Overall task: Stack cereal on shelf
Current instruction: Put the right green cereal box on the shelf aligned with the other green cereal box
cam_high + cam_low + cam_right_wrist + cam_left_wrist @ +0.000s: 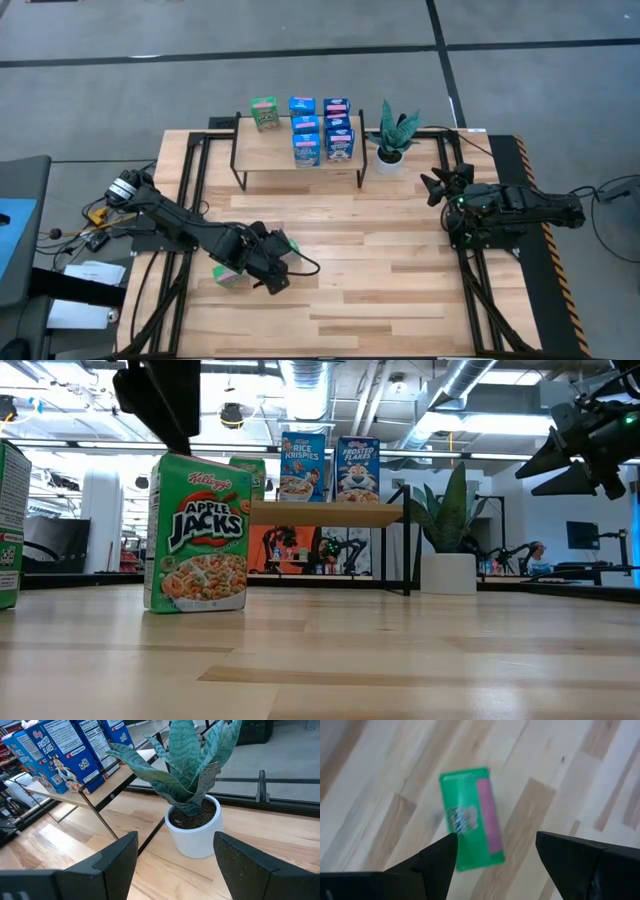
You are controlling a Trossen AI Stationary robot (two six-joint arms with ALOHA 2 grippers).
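A green Apple Jacks cereal box (196,535) stands upright on its base on the table. My left gripper (495,855) hangs open above it, fingers slanting down, with the box's top (470,820) below and between them, untouched. In the high view this gripper (272,272) covers most of that box (289,243). A second green box (228,276) stands just to its left. On the shelf (300,162) stand one green box (264,112) and several blue ones (322,130). My right gripper (175,855) waits open at the table's right, facing the plant.
A potted plant (392,135) in a white pot stands right of the shelf, close in front of my right gripper (435,185). Bare wooden tabletop (380,270) lies between the arms and before the shelf. Black frame rails (185,200) run along both table sides.
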